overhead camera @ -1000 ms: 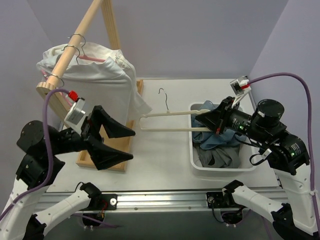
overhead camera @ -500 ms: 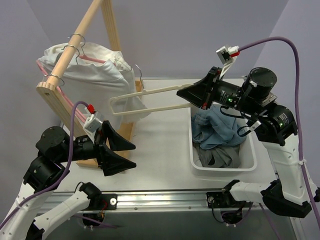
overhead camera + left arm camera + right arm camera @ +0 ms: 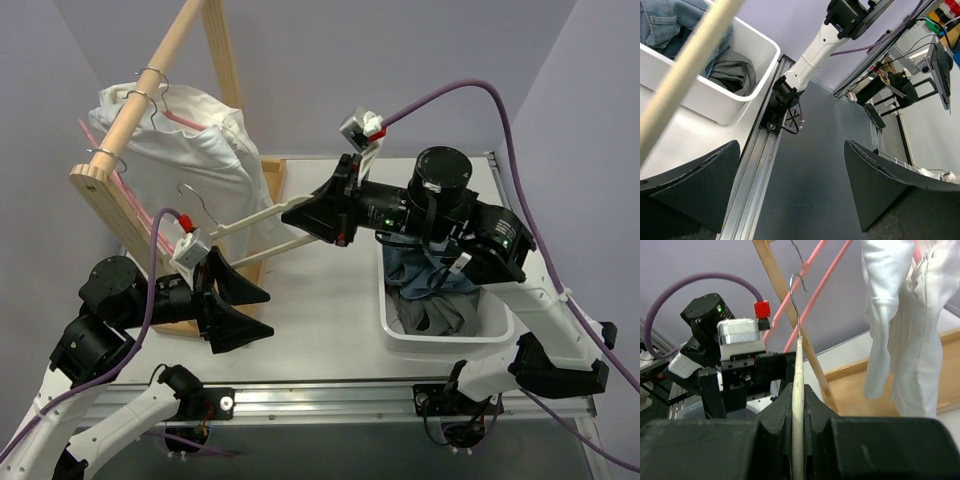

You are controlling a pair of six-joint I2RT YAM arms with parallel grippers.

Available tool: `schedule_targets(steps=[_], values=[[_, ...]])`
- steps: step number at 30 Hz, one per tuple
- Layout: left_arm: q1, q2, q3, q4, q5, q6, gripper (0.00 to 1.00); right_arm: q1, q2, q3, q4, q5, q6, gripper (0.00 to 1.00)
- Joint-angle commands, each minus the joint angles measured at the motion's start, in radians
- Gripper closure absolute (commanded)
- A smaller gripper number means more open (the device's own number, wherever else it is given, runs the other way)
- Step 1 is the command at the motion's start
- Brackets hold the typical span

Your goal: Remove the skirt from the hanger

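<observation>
Right jaws gripping bare cream hanger (image 3: 798, 390) | left jaws gaping, empty | grey skirt (image 3: 432, 316) lying in bin (image 3: 450, 337): looking soft, light; pinch waistband.

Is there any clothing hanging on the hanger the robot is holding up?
No, the cream hanger pinched in the right gripper is bare, showing only its two thin arms and wire hook.

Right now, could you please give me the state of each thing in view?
Left hand: open, empty.
Right hand: shut on the bare slim cream hanger.
Dark grey cloth skirt: bunched in the white plastic bin.
Light blue denim garment: crumpled in the same bin.
White cloth shirt: hanging on the wooden rack.
</observation>
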Motion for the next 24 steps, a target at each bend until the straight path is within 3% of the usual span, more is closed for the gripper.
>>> schedule_targets(steps=[1, 7, 14, 18, 24], values=[[-0.002, -0.020, -0.003, 0.001, -0.022, 0.005, 0.06, 0.054, 0.082, 0.117, 0.119, 0.104, -0.092, 1.00], [-0.002, -0.034, 0.000, 0.007, -0.051, 0.005, 0.06, 0.083, 0.245, 0.353, 0.064, 0.184, -0.168, 1.00], [-0.002, -0.029, -0.014, 0.064, -0.062, -0.020, 0.06, 0.082, 0.322, 0.469, 0.021, 0.227, -0.227, 1.00], [-0.002, -0.020, -0.002, 0.041, -0.058, -0.005, 0.06, 0.082, 0.296, 0.428, -0.028, 0.290, -0.228, 1.00], [-0.002, -0.011, -0.012, 0.052, -0.050, -0.003, 0.06, 0.082, 0.213, 0.288, 0.097, 0.264, -0.232, 1.00]])
